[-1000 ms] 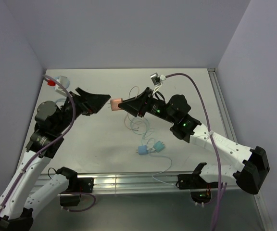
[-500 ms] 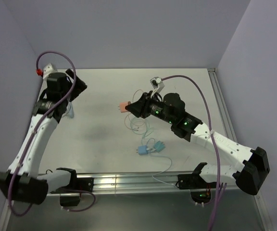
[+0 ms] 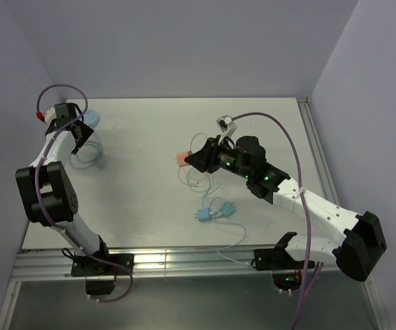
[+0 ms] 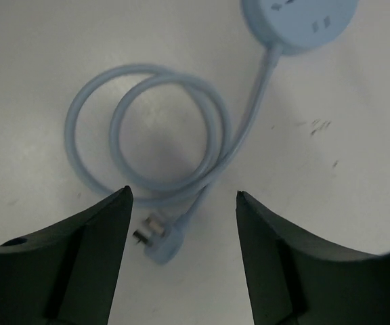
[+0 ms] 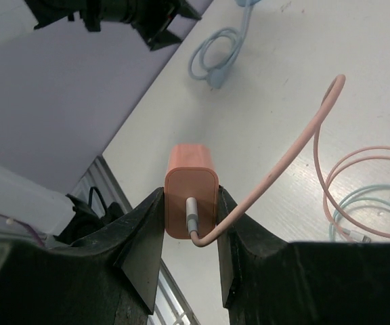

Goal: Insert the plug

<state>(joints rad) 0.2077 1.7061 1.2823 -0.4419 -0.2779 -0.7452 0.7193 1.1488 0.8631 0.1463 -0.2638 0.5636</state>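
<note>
The right claw [image 5: 190, 196] is clamping the pink charger [image 5: 190, 177], holding it over the tabletop [image 5: 283, 40]. The left claw [image 4: 183, 195] is hovering, jaws apart, above the blue cord's plug [image 4: 160, 247], the cord's round socket [image 4: 296, 20] lying beyond.

the right gripper [image 5: 190, 203] clamps a salmon charger block [image 5: 189, 169] between its fingers. a pink cable [image 5: 296, 145] leaves the block's near face and arcs right. far ahead lies a coiled pale-blue cord [image 5: 217, 57].
</note>
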